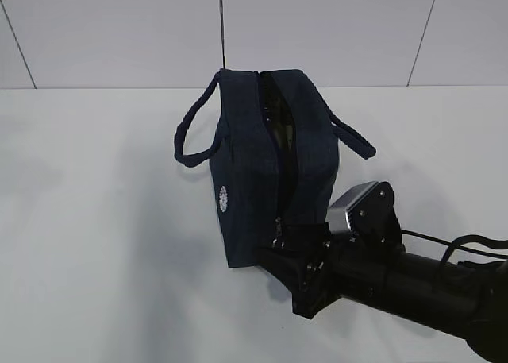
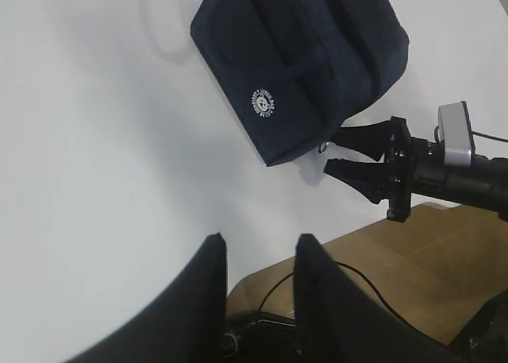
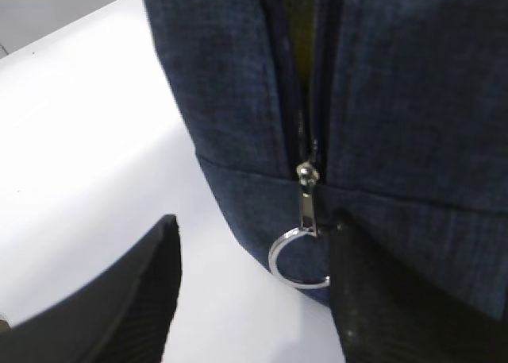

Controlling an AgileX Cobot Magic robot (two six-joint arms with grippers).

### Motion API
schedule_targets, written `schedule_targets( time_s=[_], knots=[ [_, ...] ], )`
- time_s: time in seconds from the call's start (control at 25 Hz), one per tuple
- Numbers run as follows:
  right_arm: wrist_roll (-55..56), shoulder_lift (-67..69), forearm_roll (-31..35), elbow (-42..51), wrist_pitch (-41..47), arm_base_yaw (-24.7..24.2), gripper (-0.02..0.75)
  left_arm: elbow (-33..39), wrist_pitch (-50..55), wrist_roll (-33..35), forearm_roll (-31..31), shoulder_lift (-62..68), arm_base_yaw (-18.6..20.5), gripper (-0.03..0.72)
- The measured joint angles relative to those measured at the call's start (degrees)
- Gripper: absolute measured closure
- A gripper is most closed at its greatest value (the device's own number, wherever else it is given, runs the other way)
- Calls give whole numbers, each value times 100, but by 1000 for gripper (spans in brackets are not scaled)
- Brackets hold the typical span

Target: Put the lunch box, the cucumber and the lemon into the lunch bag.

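Observation:
The navy lunch bag [image 1: 254, 164] stands on the white table, its top zipper partly undone and a dark gap showing. The bag [image 2: 294, 61] also appears in the left wrist view with its white round logo. My right gripper [image 1: 274, 260] is open at the bag's near end. In the right wrist view the metal ring pull [image 3: 298, 260] hangs between the open fingers of the right gripper [image 3: 255, 220], close to the right finger. My left gripper [image 2: 260, 240] is open and empty, away from the bag over the table edge. The lunch box, cucumber and lemon are hidden; only an olive-yellow sliver shows in the gap.
Two loop handles [image 1: 190, 137] stick out on either side of the bag. A brown surface [image 2: 413, 260] with a black cable lies below the table edge in the left wrist view. A pale panelled wall stands behind the table.

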Motion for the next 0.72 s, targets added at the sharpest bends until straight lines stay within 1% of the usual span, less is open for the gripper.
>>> schedule_targets(
  time_s=[0.2,0.48,0.64,0.72],
  knots=[
    [11,0,-24,-63,117,0,297,0,-23,0,0,0,0,480],
    [11,0,301,-81,349,0,297,0,-23,0,0,0,0,480],
    [11,-152,330,-81,905,0,297,0,-23,0,0,0,0,480],
    [11,-178,330,-81,1005,0,297,0,-49,0,0,0,0,480]
  ],
)
